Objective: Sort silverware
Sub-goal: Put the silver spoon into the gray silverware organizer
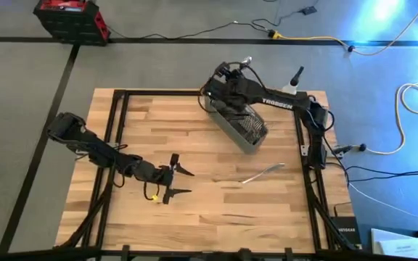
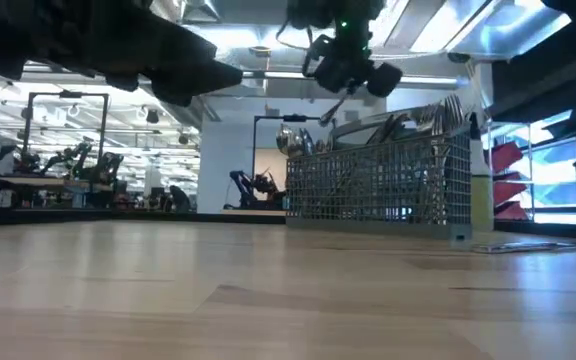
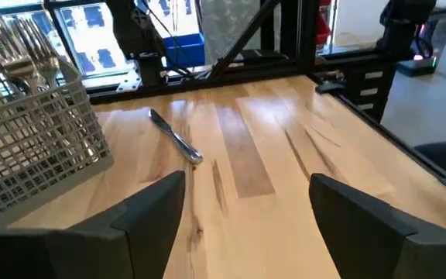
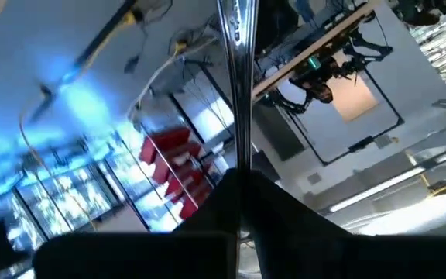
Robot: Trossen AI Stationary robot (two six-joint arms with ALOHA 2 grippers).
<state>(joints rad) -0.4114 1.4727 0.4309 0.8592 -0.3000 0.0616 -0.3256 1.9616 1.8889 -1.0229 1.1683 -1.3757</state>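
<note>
The wooden table (image 1: 194,210) filled the high view inside its dark frame. On its far right part the gray wire-mesh basket (image 1: 239,122) lay at an angle, and it was packed: in the low view the silverware (image 2: 423,118) stood upright in it, fork tines and spoon bowls poking above the rim. From the left wrist view the same basket (image 3: 29,139) showed forks crowded at its near corner.

Over the basket's far end sat the right arm (image 1: 281,101). The right gripper (image 4: 238,182) was clamped on the slim handle of one shiny utensil (image 4: 237,77), which stuck straight out from between the fingers; whether that piece was a fork or a spoon, I could not tell.

On the near left of the table hung the left gripper (image 1: 174,179), fingers spread wide and holding nothing, well apart from the basket.

Between the two arms, one loose piece of silverware (image 1: 262,173) lay flat on the bare wood, near the basket yet clear of it; the left wrist view caught it (image 3: 175,137) just beside the mesh wall.
</note>
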